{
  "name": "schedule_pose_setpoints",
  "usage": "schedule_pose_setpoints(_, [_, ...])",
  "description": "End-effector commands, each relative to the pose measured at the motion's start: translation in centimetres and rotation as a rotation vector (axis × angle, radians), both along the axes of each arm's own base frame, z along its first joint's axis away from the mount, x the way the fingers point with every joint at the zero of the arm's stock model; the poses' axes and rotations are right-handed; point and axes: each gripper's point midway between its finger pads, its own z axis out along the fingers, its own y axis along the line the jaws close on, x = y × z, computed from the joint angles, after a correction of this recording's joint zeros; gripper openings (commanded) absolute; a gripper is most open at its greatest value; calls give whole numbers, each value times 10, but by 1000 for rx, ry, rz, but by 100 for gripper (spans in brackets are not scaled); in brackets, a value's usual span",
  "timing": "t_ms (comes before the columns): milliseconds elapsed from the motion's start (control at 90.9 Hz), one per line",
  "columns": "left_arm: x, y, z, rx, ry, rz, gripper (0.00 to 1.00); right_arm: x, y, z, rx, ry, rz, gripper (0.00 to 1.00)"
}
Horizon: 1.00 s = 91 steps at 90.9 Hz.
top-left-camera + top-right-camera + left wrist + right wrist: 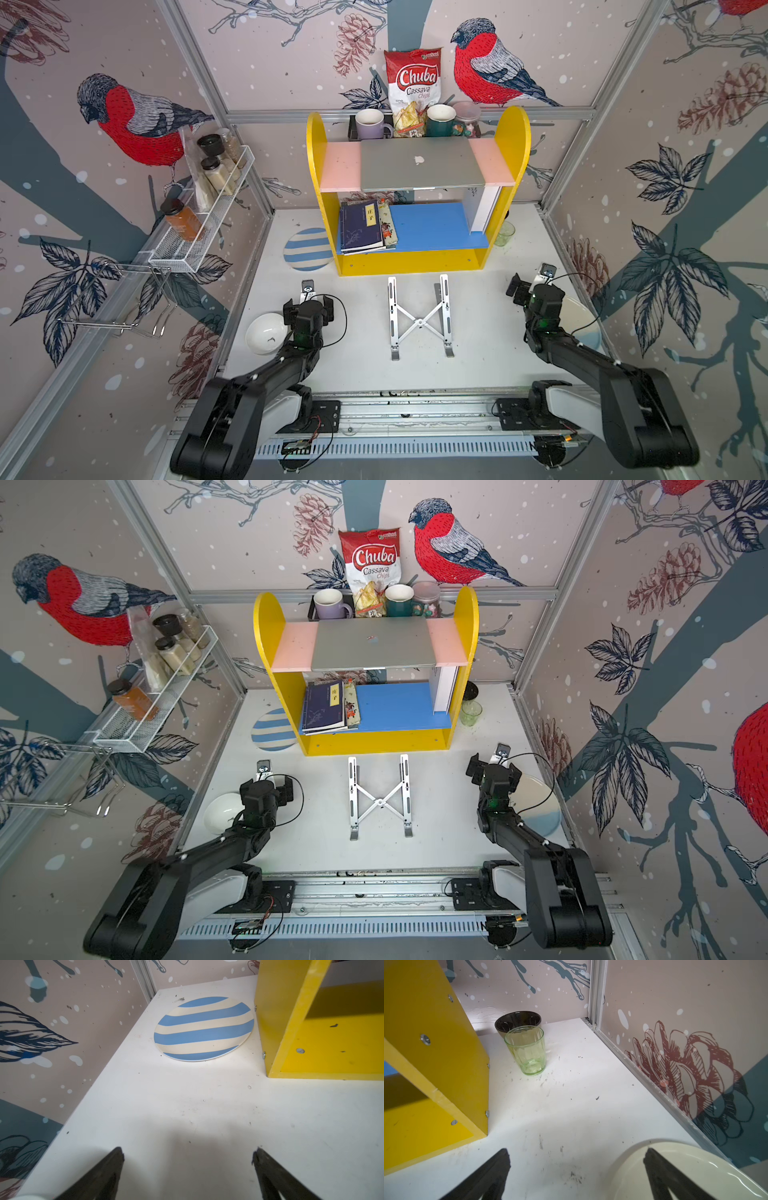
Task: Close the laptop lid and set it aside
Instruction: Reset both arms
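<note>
While both end effectors [188, 1152] [576, 1152] gape, the laptop [419, 166] (shut) lies widthwise; logo [419, 159] upward.

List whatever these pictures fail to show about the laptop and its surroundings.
- Laptop keyboard and screen: both top views, hidden by its shut lid; neither wrist view shows it.
- Black cup: right wrist view, partly behind the green glass.
- Cream plate: right wrist view, cut off by the picture edge.
- Jar contents: top view, too small, partly behind the green mug.

Chip bag [413, 89], far beyond left gripper [188, 1153]: "Chuba Cassava Chips". Navy book [360, 226], nearer: "庄子". Laptop lid [419, 166]: apple logo.
</note>
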Motion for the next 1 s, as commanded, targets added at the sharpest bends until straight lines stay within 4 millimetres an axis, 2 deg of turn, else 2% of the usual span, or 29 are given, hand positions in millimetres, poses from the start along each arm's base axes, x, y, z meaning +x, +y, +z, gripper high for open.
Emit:
schedule_pose_setpoints(0, [43, -16, 59, -10, -253, -128, 95, 18, 2, 16, 27, -121, 20, 100])
schedule_pose_setpoints(99, [50, -7, 39, -64, -248, -122, 95, 18, 7, -2, 27, -127, 53, 100])
schedule_pose_setpoints(165, [52, -5, 34, -69, -292, -118, 96, 22, 10, 2, 12, -168, 66, 100])
schedule_pose_setpoints(231, [55, -6, 19, -73, -166, -120, 96, 29, 15, -3, 9, -116, 91, 100])
schedule_pose_setpoints(330, [73, -18, 24, -76, -147, -187, 95, 39, 9, -8, 14, -40, 46, 100])
schedule_pose_setpoints(374, [73, -14, 18, -79, -109, -159, 95, 41, 3, -13, 11, -13, 5, 100])
schedule_pose_setpoints(484, [81, -5, 21, -75, -97, -101, 96, 41, 1, -12, 13, -19, -6, 100])
schedule_pose_setpoints(572, [81, 5, 21, -69, -82, -40, 97, 40, 1, -13, 13, -7, -6, 100])
schedule_pose_setpoints(990, [81, 4, 21, -66, -92, -47, 97, 40, 3, -12, 2, -9, -5, 100])
